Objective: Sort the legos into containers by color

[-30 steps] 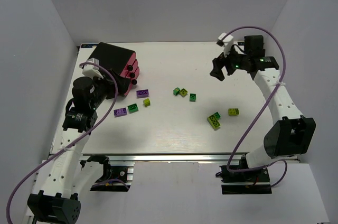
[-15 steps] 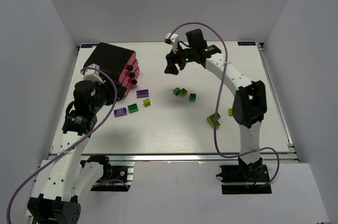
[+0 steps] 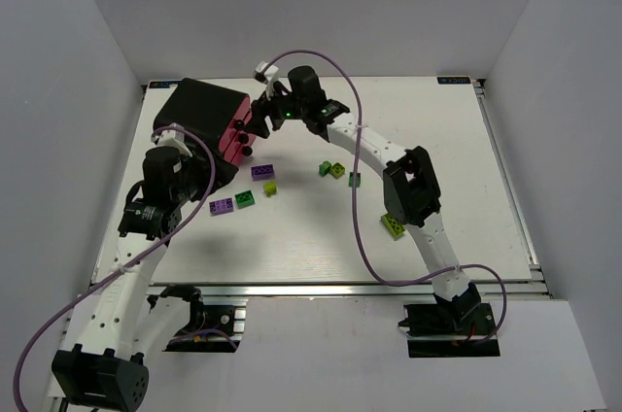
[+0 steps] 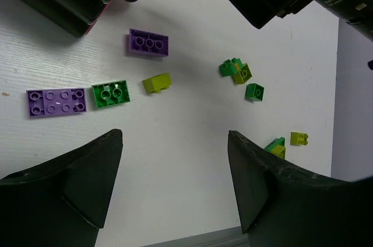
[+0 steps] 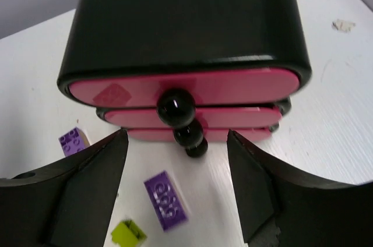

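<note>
The black cabinet stands at the far left with three magenta-pink drawers, all shut. My right gripper is open and empty, just in front of the black knobs, which sit between its fingers. My left gripper is open and empty above the table. Purple legos, a dark green one and a yellow-green one lie near the cabinet. They also show in the left wrist view: purple, green, yellow-green.
More green and yellow-green bricks lie mid-table and further right. The right arm stretches across the table over them. White walls close in the left, far and right sides.
My right arm has swung from the far right of the table across to the front of the pink drawers. The left arm has hardly moved.
</note>
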